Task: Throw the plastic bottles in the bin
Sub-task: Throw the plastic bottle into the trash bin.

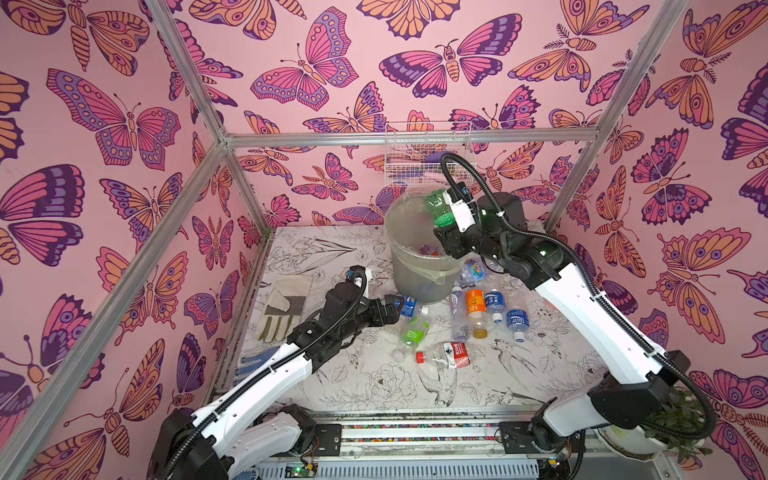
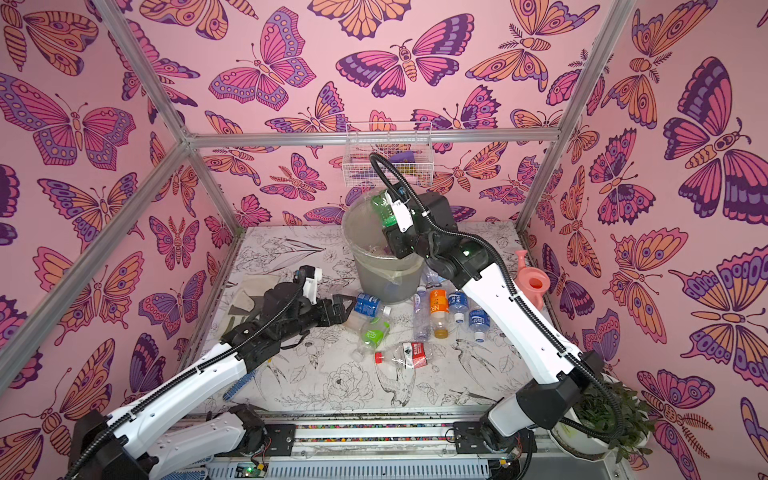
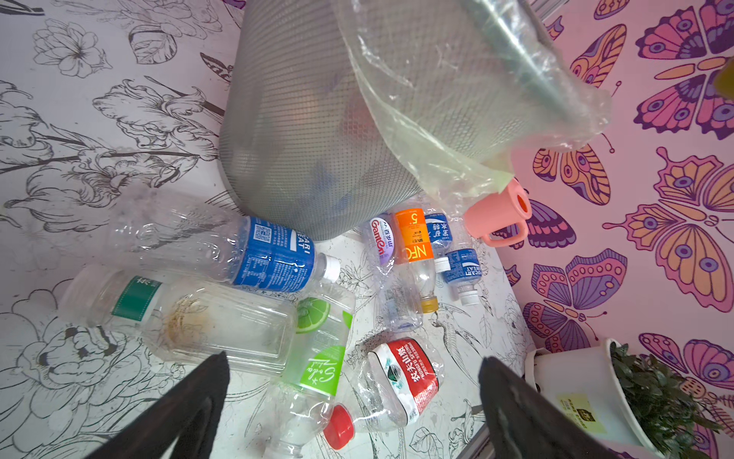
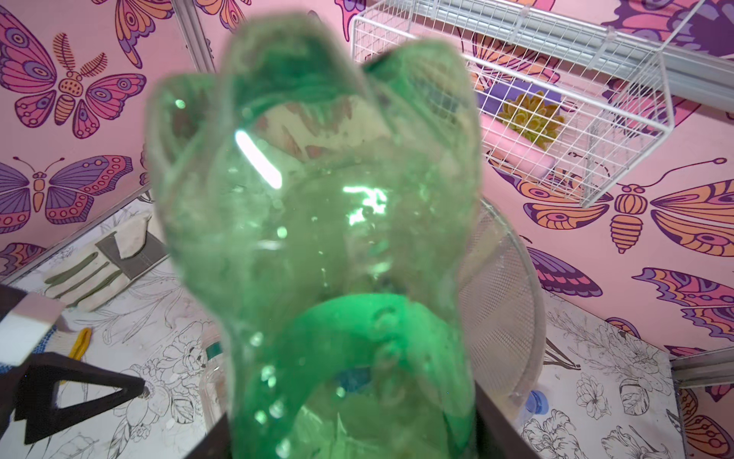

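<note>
My right gripper [image 1: 444,222] is shut on a green-tinted plastic bottle [image 1: 439,205] [image 4: 317,238], held tilted above the open mouth of the grey bin [image 1: 415,276] [image 2: 382,278], which has several items inside. My left gripper [image 1: 395,306] [image 3: 354,359] hangs open and empty, low over the table, just left of a blue-label bottle [image 1: 409,305] [image 3: 270,254]. A green-label bottle [image 3: 321,357], a crushed red-label bottle [image 1: 451,355] [image 3: 405,377] and a clear square bottle [image 3: 178,314] lie around it. An orange-label bottle [image 1: 476,309] and several others lie under my right forearm.
A work glove [image 1: 282,307] lies left of my left arm, with a blue-dotted glove [image 1: 257,359] beneath it. A pink watering can [image 2: 534,284] stands by the right wall. A white wire basket [image 1: 428,153] hangs behind the bin. A potted plant [image 1: 673,419] sits front right.
</note>
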